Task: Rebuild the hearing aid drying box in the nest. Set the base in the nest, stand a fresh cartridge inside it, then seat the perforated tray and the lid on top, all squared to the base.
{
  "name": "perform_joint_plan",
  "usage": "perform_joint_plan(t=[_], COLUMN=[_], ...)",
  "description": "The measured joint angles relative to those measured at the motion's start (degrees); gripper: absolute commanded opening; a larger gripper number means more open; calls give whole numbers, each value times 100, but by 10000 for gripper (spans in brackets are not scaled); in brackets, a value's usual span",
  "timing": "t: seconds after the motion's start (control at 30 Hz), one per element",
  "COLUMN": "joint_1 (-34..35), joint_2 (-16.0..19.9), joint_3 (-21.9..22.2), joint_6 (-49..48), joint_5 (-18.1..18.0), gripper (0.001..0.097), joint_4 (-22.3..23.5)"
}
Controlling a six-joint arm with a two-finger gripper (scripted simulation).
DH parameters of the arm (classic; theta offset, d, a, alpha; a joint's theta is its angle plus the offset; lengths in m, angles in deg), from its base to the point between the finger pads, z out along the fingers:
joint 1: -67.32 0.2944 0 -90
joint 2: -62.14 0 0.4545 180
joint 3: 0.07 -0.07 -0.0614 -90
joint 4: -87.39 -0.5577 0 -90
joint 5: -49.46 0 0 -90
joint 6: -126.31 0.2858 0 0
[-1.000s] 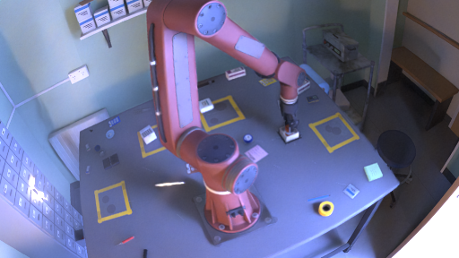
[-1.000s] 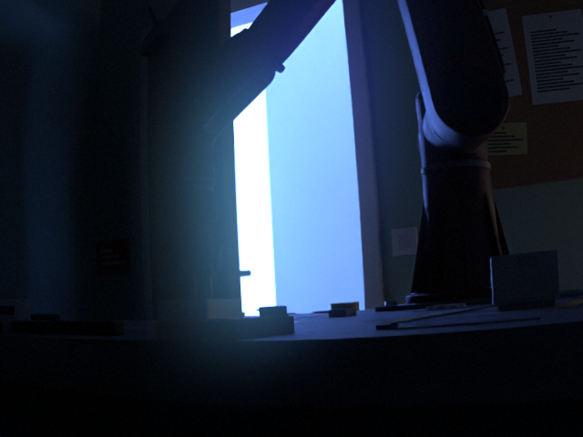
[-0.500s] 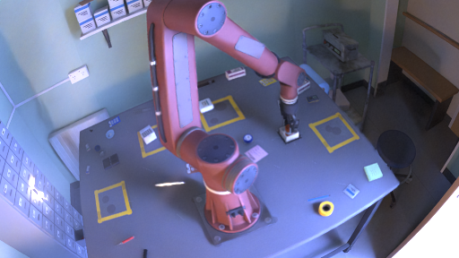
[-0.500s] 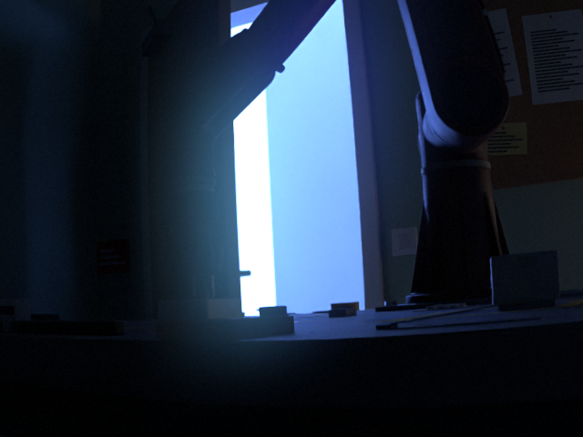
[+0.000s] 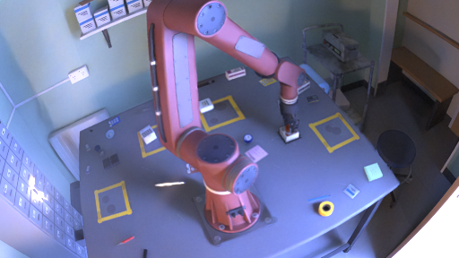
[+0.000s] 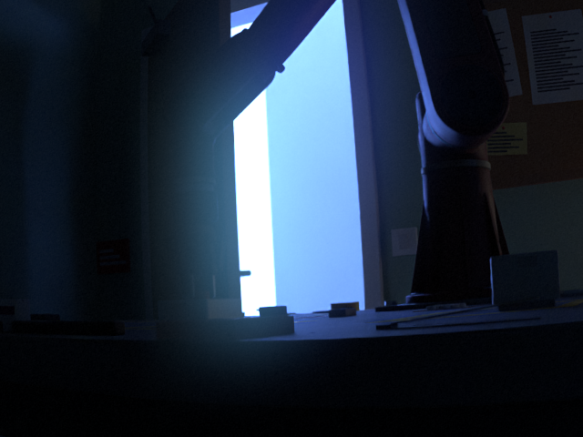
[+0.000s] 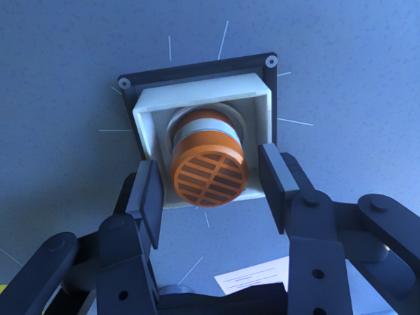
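Observation:
The orange cartridge (image 7: 208,161) stands upright inside the white square base (image 7: 205,137), which sits in the dark nest plate (image 7: 198,73) on the table. The cartridge has a white band around its middle and a slotted orange top. My gripper (image 7: 212,191) hovers right above it, open and holding nothing, its fingers apart on either side of the cartridge top. In the side camera my gripper (image 5: 289,127) points straight down over the base (image 5: 289,134) at the table's right middle. A white perforated tray (image 5: 147,134) lies in a yellow square on the left, and another white box part (image 5: 205,105) rests at a yellow square farther back.
A blue round cap (image 5: 248,138) lies left of the base, with a paper note (image 5: 256,153) in front of it. An empty yellow square (image 5: 333,131) lies to the right. A yellow tape roll (image 5: 326,208) and small cards sit near the front edge.

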Motion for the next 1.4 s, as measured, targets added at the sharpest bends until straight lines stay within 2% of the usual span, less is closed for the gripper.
perform_joint_plan(t=[0.57,1.4], joint_1=[0,0], joint_2=[-144,-919], joint_3=[13,191], joint_6=[0,0], joint_5=[160,1108], gripper=[560,560], joint_4=[0,0])
